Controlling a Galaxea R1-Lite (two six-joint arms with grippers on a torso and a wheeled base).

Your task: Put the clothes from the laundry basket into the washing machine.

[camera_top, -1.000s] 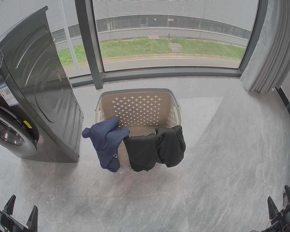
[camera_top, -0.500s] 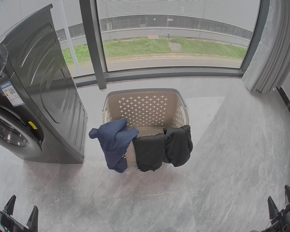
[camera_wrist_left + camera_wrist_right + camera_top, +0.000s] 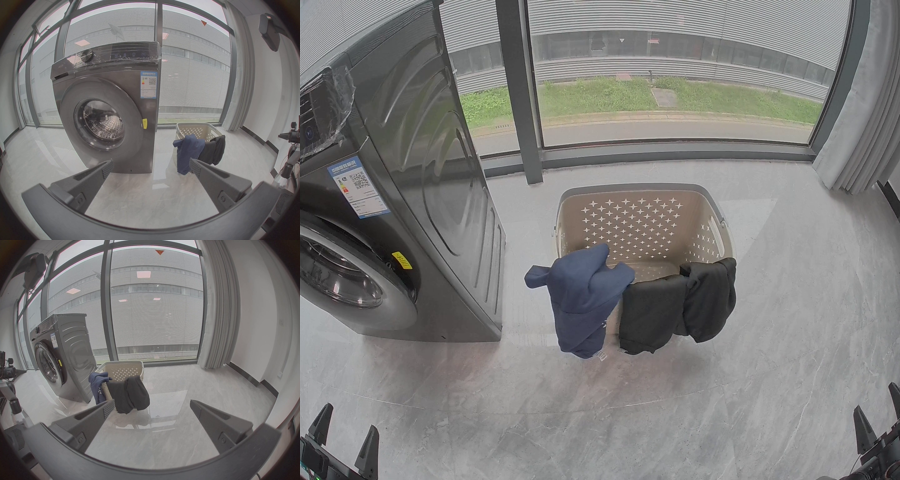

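The beige laundry basket (image 3: 640, 187) stands on the grey floor (image 3: 675, 412) before the large window (image 3: 675, 75). It is near the side panel of the washing machine (image 3: 431, 187) but does not touch it. A blue garment (image 3: 581, 300) hangs over the basket's near rim, at the corner closer to the machine. Dark clothing (image 3: 675, 306) hangs over the same rim just beside it, and the two touch. The machine's round door (image 3: 100, 123) seems to be closed, though the reflections on the glass make this hard to judge.

The left pincer (image 3: 150, 162) is held low, facing the front of the machine. Its fingers are spread and hold nothing. The right pincer (image 3: 151, 402) is also low, spread and empty, well apart from the basket. A pale curtain (image 3: 862, 112) hangs at the window's right edge.
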